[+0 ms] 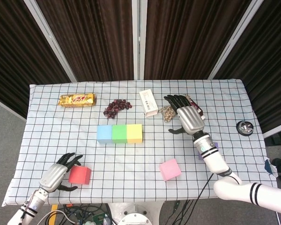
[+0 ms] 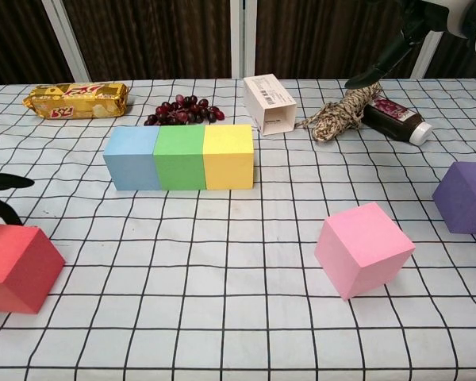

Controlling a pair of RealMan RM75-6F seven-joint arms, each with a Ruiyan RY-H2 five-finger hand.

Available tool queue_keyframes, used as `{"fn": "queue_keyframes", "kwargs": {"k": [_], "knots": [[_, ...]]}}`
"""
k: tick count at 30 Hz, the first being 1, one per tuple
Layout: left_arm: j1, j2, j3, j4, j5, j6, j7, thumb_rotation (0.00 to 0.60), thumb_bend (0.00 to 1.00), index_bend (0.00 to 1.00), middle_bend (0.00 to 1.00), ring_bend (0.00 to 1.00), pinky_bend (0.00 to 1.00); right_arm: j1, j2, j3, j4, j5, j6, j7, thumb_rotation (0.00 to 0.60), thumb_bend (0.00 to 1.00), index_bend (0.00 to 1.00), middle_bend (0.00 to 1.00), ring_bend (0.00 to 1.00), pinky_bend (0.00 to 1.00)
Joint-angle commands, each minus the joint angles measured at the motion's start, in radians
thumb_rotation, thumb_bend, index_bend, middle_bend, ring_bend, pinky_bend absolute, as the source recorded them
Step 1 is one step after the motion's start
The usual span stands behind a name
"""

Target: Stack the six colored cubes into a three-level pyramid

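A table [image 1: 51, 119] under a white cloth with a black grid fills the middle of the head view. At centre a blue cube [image 1: 104, 134], green cube [image 1: 119, 133] and yellow cube [image 1: 134, 133] sit touching in a row. A red cube [image 1: 79, 175] lies lower left, a pink cube [image 1: 170, 169] lower centre, a purple cube [image 2: 466, 197] at right. Along the far edge lie a snack bar [image 1: 77, 100], grapes [image 1: 117, 108], a white box [image 1: 148, 102], a twine bundle [image 2: 339, 111] and a small bottle [image 2: 397, 117].
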State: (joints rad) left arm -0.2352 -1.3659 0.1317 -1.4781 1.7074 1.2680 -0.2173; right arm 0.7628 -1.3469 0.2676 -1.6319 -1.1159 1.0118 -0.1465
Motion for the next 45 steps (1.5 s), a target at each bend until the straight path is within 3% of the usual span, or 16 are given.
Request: {"fn": "queue_keyframes", "kwargs": {"k": [1,8,13,18,22,26,34,45], "knots": [[0.0,-0.013,-0.002,0.009,-0.005,0.007,-0.015,0.6,0.0,0.01,0.36,0.02,0.01,-0.006,0.002,-0.003,0.004,-0.005,0.002,0.009,0.6,0.01,0.0,0.06,0.0,0.0],[-0.002,-0.022,-0.01,0.015,0.003,0.044,-0.061,0.6,0.06,0.05,0.45,0.07,0.01,-0.024,0.002,-0.011,0.023,-0.012,0.007,0.037,0.6,0.01,0.0,0.07,0.0,0.0],[0.004,0.027,-0.034,-0.027,-0.014,0.093,-0.077,0.6,0.11,0.06,0.47,0.09,0.02,-0.04,0.013,-0.011,0.023,-0.024,0.02,0.058,0.6,0.01,0.0,0.07,0.0,0.0],[0.004,0.111,-0.097,-0.1,-0.086,0.12,-0.036,0.6,0.11,0.06,0.48,0.11,0.06,-0.064,0.044,-0.016,-0.008,-0.041,0.039,0.071,0.6,0.01,0.0,0.07,0.0,0.0],[-0.066,0.216,-0.162,-0.181,-0.127,0.055,-0.076,0.6,0.11,0.06,0.48,0.11,0.06,-0.075,0.082,-0.021,-0.028,-0.047,0.032,0.071,0.6,0.01,0.0,0.08,0.0,0.0],[-0.147,0.25,-0.226,-0.211,-0.165,-0.029,-0.06,0.6,0.11,0.06,0.48,0.11,0.06,-0.087,0.097,-0.017,-0.042,-0.049,0.043,0.08,0.6,0.01,0.0,0.08,0.0,0.0],[-0.308,0.202,-0.31,-0.184,-0.324,-0.265,-0.052,0.6,0.09,0.06,0.48,0.11,0.06,-0.109,0.114,-0.025,-0.053,-0.064,0.047,0.107,0.6,0.01,0.0,0.08,0.0,0.0],[-0.408,0.069,-0.352,-0.12,-0.417,-0.338,0.031,0.6,0.09,0.05,0.48,0.12,0.06,-0.136,0.154,-0.026,-0.109,-0.129,0.082,0.139,0.6,0.01,0.0,0.08,0.0,0.0]]}}
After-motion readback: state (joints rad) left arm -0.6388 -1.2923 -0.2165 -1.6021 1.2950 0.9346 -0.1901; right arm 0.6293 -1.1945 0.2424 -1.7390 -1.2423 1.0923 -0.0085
